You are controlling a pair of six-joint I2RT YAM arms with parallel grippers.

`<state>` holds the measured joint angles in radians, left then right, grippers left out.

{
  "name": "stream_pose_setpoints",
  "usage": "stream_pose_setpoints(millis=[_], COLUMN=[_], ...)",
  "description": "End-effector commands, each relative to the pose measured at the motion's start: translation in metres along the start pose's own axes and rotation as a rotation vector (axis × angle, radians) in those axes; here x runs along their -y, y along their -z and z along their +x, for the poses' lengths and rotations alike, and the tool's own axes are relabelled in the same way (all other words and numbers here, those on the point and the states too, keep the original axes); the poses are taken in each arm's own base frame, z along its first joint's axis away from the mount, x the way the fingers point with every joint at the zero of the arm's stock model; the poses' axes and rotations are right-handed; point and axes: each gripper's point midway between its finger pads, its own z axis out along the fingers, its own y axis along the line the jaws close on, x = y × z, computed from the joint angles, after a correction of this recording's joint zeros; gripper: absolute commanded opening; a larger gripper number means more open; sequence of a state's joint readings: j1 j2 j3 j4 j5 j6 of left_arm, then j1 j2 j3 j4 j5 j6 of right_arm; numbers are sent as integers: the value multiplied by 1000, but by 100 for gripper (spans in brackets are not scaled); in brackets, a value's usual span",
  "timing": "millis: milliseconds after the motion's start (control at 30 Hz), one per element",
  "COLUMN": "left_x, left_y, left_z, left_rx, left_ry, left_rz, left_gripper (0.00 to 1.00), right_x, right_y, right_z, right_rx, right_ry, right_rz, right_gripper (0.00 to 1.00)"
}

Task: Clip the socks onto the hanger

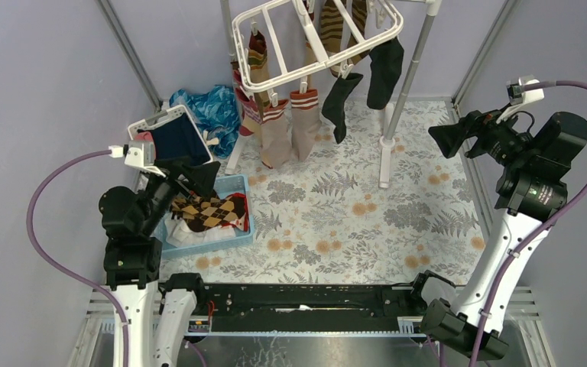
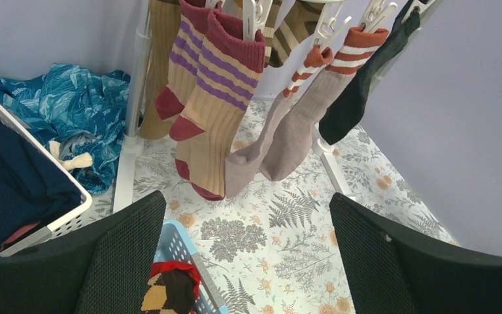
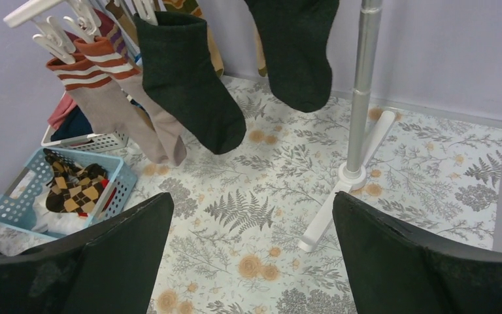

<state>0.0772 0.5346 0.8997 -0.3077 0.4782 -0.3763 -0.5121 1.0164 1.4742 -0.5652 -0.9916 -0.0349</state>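
Your white plastic rectangular hanger frame (image 1: 317, 34) sits top centre, with tan, striped and black socks (image 1: 275, 138) clipped along it. Left of centre, brown-and-yellow argyle socks (image 1: 210, 210) lie in a blue plastic basket (image 1: 246, 218) just beside your left pincer (image 2: 245, 212). Your right pincer (image 3: 251, 206), upper right, is well apart. Both gape empty.

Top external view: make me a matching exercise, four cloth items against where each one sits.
Items:
1. argyle sock
2. black sock
3. navy garment
4. blue patterned cloth

Places:
A. in the white slotted basket
B. clipped to the hanger
C. loose on the table
D. in the blue basket

Pairs: 1-D, 2-B, 3-A, 4-C
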Motion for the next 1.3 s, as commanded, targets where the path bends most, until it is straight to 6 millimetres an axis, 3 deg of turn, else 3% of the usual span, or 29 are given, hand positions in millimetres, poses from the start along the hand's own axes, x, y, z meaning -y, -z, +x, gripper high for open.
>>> stream_pose_setpoints(millis=[0, 167, 433, 1267], left_x=[-1, 3, 22, 22], left_y=[6, 8, 12, 18], left_z=[-2, -4, -27, -22], left_rx=[-2, 0, 41, 24], left_ry=[-48, -49, -45, -48], left_rz=[-34, -22, 35, 25], left_gripper=[99, 99, 99, 99], right_x=[-23, -28, -33, -35], right_y=[10, 13, 14, 15], right_z=[-11, -14, -14, -12], right_rx=[15, 20, 29, 33], right_ry=[3, 12, 21, 40], right_rz=[-49, -56, -69, -77], right_gripper=[100, 100, 100, 100])
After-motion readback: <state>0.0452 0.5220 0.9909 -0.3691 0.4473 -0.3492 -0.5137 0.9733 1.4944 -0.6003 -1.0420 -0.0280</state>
